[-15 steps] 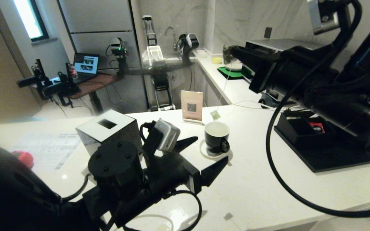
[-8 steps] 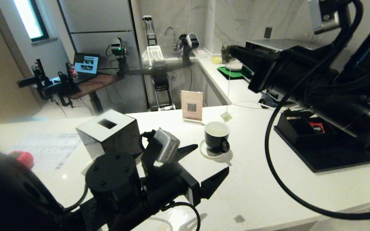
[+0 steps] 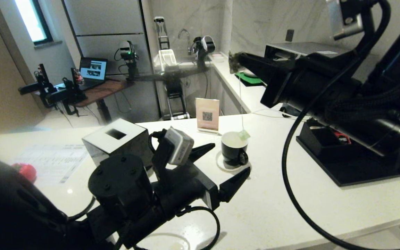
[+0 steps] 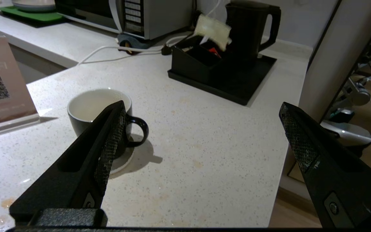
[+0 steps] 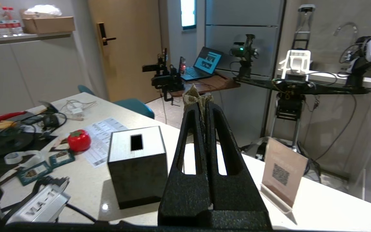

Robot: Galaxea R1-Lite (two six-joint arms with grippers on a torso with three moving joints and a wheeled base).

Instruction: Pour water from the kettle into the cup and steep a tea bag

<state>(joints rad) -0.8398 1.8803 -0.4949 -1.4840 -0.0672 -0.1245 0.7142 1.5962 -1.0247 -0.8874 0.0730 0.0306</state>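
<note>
While the tea bag (image 3: 235,58) is pinched in the closed right hand (image 3: 236,59), its tag (image 3: 244,134) is hung by string off to the side of the cup (image 3: 234,148).

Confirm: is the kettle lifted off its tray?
No. The kettle stands on the black tray, with no gripper on it.

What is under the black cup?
A small round white coaster sits under the cup on the white counter. Only its edge peeks out. The middle is hidden by the cup.
</note>
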